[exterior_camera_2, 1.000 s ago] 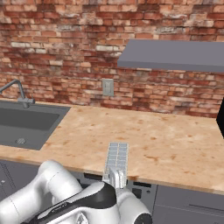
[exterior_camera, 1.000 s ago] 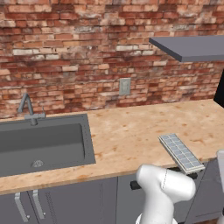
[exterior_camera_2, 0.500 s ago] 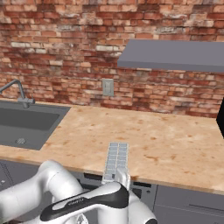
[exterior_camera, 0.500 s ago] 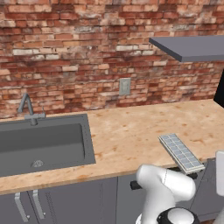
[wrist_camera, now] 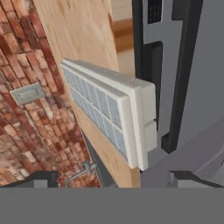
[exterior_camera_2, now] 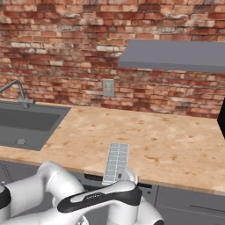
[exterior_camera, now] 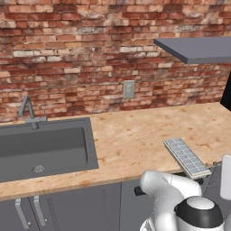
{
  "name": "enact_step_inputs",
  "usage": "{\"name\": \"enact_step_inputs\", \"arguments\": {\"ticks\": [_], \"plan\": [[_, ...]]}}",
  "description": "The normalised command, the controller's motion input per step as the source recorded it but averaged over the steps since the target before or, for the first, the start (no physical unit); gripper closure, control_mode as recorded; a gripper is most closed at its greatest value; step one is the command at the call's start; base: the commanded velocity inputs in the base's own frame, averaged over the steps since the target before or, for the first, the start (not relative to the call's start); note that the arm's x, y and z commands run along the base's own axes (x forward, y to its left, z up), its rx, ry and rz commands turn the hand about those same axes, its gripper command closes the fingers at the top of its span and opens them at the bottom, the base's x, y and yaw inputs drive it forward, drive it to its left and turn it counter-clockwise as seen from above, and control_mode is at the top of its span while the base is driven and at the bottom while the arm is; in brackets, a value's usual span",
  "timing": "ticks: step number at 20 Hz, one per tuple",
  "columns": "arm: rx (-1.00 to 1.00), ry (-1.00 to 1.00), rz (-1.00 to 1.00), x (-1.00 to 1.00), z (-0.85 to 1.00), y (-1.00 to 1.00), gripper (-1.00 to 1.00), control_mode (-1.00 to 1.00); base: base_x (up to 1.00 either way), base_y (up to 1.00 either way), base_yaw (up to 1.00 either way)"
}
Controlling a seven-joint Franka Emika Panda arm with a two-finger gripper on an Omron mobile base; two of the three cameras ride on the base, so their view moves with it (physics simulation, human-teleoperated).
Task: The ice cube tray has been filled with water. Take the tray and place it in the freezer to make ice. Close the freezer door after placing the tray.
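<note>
At the far left a grey sink [exterior_camera: 45,149] is sunk into the counter, with a thin bent faucet [exterior_camera: 28,110] behind it against the red brick wall [exterior_camera: 90,54], rough and mottled. A pale outlet plate [exterior_camera: 129,89] sits on that wall. The wooden counter [exterior_camera: 131,135] runs on to the right, warm and grainy, with a flat grey shelf [exterior_camera: 198,48] above it.

The ice cube tray [exterior_camera: 187,157] lies flat at the counter's front edge, its near end just over the lip, its long axis running from that edge back toward the wall. It is pale grey-white, rigid-looking, a grid of small square cells.

My gripper [wrist_camera: 111,181] is low, in front of the counter edge, looking along the tray's length: the tray [wrist_camera: 111,116] lies straight ahead of me, short end nearest, so my reach goes forward onto that end. My finger tips [wrist_camera: 37,179] stand wide apart at the bottom of the hand view and hold nothing. Beyond, on the right, stands a slate-grey panel with a long dark handle [wrist_camera: 181,74].
</note>
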Motion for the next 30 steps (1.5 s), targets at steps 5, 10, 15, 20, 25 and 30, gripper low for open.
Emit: {"name": "enact_step_inputs", "arguments": {"ticks": [5,10,15,20,25,30], "plan": [[0.0,0.0,0.01,0.32,-0.19,0.0,-1.0,-1.0,0.0,0.0,0.0],[0.0,0.0,0.01,0.19,-0.22,-0.03,-1.0,-1.0,0.0,0.0,0.0],[0.0,0.0,0.0,0.12,-0.18,-0.04,-1.0,-1.0,0.0,0.0,0.0],[0.0,0.0,0.01,0.12,-0.16,-0.02,-1.0,-1.0,0.0,0.0,0.0],[0.0,0.0,0.02,0.12,-0.2,0.0,-1.0,-1.0,0.0,0.0,0.0],[0.0,0.0,0.01,0.15,-0.16,0.0,-1.0,-1.0,0.0,0.0,0.0]]}}
